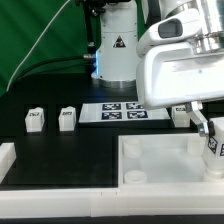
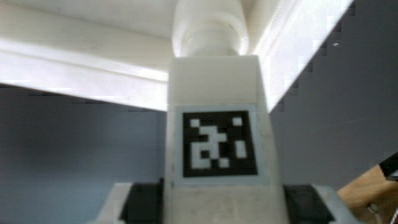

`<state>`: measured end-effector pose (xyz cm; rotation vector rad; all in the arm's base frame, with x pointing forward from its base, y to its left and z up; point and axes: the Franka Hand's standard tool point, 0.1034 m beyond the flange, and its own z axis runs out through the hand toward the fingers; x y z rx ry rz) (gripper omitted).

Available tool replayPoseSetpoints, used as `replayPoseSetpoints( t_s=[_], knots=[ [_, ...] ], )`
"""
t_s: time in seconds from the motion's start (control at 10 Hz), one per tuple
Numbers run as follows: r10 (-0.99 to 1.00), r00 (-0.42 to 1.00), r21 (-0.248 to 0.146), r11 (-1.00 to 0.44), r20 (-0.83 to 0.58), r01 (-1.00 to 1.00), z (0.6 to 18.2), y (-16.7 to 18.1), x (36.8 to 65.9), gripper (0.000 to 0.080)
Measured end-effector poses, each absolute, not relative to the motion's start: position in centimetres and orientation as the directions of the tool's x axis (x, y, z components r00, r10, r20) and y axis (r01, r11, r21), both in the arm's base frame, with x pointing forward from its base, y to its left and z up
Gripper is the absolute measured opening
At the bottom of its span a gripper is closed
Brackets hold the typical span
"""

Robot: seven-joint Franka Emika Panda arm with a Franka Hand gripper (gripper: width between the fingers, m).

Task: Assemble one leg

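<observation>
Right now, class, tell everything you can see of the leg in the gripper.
The leg is a white, plastic-looking block, squarish in section, narrowing to a round peg at its far end. More than one face bears a black-and-white square tag. The gripper clamps it, peg pointing down toward the white tray; whether it touches cannot be told.

Triangle warning sign (image 1: 117,43) on arm base (image 1: 115,68), coded tags (image 2: 215,143) on leg (image 2: 215,85)

The exterior view looks down across the table (image 1: 60,150) toward the arm (image 1: 180,60) (moderately near); the wrist view sits close on the leg (image 2: 217,110), which both share.
</observation>
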<state>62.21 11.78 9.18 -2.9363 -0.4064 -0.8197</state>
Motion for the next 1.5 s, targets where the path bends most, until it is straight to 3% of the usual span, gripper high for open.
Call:
replayPoseSetpoints(
  t_s=[0.9, 1.0, 1.1, 1.5],
  knots=[
    [0.228, 0.799, 0.018, -0.965, 0.557, 0.263, 8.57, 11.51, 62.42, 0.0294],
    [0.229, 0.799, 0.018, -0.965, 0.556, 0.263, 8.59, 11.50, 62.43, 0.0487],
    [0.229, 0.799, 0.018, -0.965, 0.557, 0.263, 8.66, 11.48, 62.46, 0.0613],
    [0.231, 0.798, 0.022, -0.964, 0.557, 0.264, 8.74, 11.20, 62.55, 0.0648]
  ],
)
